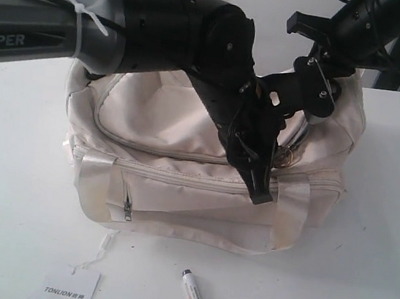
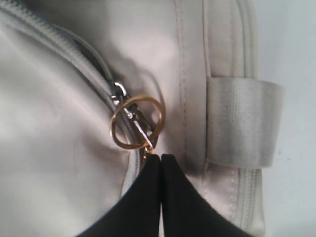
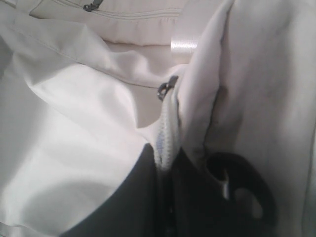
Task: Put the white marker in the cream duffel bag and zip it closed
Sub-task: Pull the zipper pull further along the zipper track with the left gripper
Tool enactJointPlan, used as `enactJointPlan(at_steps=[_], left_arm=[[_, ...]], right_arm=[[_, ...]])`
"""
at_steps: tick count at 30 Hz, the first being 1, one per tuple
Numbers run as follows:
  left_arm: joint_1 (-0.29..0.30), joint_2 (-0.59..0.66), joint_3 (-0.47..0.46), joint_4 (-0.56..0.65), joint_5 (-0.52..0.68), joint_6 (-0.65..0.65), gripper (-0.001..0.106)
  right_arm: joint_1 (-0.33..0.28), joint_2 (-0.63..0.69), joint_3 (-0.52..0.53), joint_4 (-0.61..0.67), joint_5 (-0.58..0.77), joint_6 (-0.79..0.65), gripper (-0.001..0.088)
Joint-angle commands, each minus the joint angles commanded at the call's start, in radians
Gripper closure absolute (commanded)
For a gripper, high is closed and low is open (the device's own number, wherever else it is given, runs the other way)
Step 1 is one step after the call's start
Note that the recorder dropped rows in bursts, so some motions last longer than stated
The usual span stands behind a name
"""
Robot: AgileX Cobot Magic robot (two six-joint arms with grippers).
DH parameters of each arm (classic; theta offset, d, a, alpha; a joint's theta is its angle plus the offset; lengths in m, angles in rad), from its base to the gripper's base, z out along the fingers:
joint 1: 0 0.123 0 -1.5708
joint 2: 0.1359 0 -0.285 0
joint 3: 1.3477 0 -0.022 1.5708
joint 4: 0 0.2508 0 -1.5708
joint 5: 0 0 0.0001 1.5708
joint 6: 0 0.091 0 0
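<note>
Down on the table (image 1: 365,238), out past the left gripper's fingertips and well apart from both grippers, lay the white marker (image 1: 193,298): a slim, round, smooth stick with a small dark tip. It wasn't in the bag yet.

The cream duffel bag (image 1: 167,116) sat between it and the arms, soft and slumpy, and its curved top zip looked mostly shut to me.

The left gripper (image 2: 161,159) had its fingers pressed together, tips right against the bottom of the gold ring pull (image 2: 113,127). I couldn't tell if it actually had a link nipped. The right gripper (image 3: 167,165) was clamped on the bag's zipper tape (image 3: 165,133) at the end of the bag.

Here's what I'd worry about. That pull is thin, shiny metal hanging loose, so it could pop out of a flat pinch the moment it's tugged. The cloth is floppy, so if the right-hand clamp slipped, I'd expect the whole bag to bunch up or drag instead of the slider running. If the bag slid toward the marker, that round barrel would probably roll off. The satin strap (image 2: 242,123) beside the left tips looked slick too, and a flat paper tag (image 1: 70,293) lay near the marker.
</note>
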Motion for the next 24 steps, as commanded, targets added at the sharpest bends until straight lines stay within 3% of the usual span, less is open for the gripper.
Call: enactJointPlan(at_steps=[10,18,24], left_arm=[[0.000,0.002,0.000,0.000,-0.041,0.000,0.053],[0.000,0.020,0.002,0.000,-0.084,0.000,0.050],[0.000,0.020,0.002,-0.064,-0.081,0.000,0.051]], right_arm=[[0.000,0.000,0.000,0.000,0.000,-0.002,0.0868],[0.000,0.000,0.000,-0.002,0.000,-0.008,0.0868],[0.000,0.000,0.000,-0.002,0.000,-0.008,0.0868]])
